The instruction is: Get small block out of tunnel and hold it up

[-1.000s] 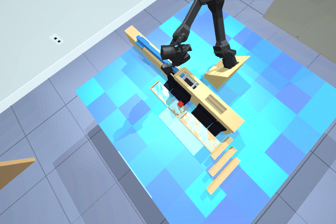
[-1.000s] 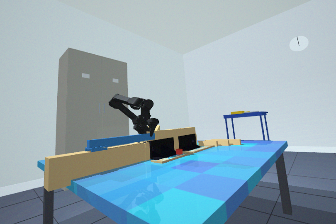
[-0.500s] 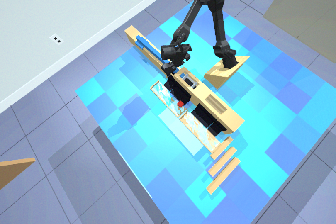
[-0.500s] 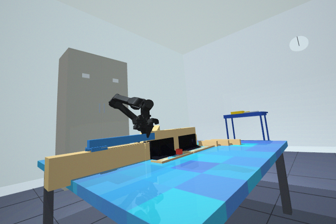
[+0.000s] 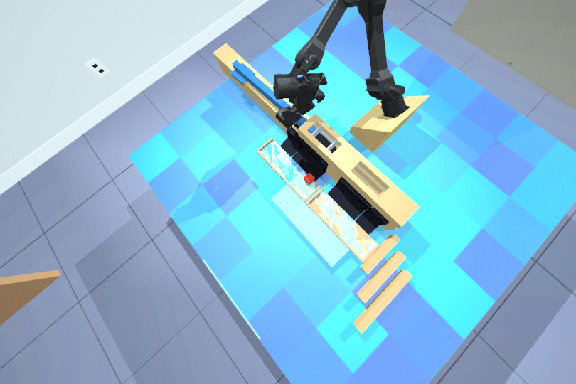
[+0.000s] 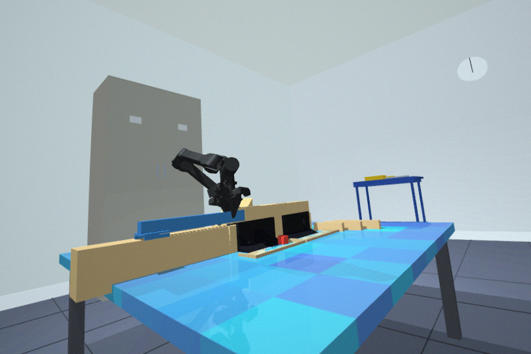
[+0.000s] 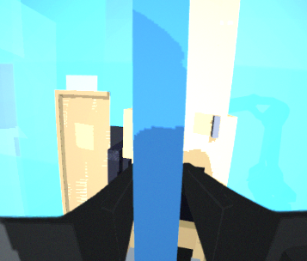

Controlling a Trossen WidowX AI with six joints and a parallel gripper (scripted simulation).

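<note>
there's your red block (image 5: 309, 178) (image 6: 282, 239), at the shallow tray (image 5: 264, 145) (image 6: 247, 255) (image 7: 59, 150) beside the tunnel (image 5: 346, 146) (image 6: 277, 234) (image 7: 222, 159), off to one side of your gripper (image 5: 291, 126) (image 6: 233, 214) (image 7: 157, 168), which is pinching the blue handle (image 5: 267, 87) (image 6: 184, 221) (image 7: 160, 86), fingers across its long axis.

Looks like a plain workroom or lab to me: tiled floor, grey cabinet (image 6: 145, 148), wall clock (image 6: 472, 68), robot arm (image 5: 379, 40) (image 6: 227, 170) on a checkered desk (image 5: 260, 240) (image 6: 317, 285).
</note>
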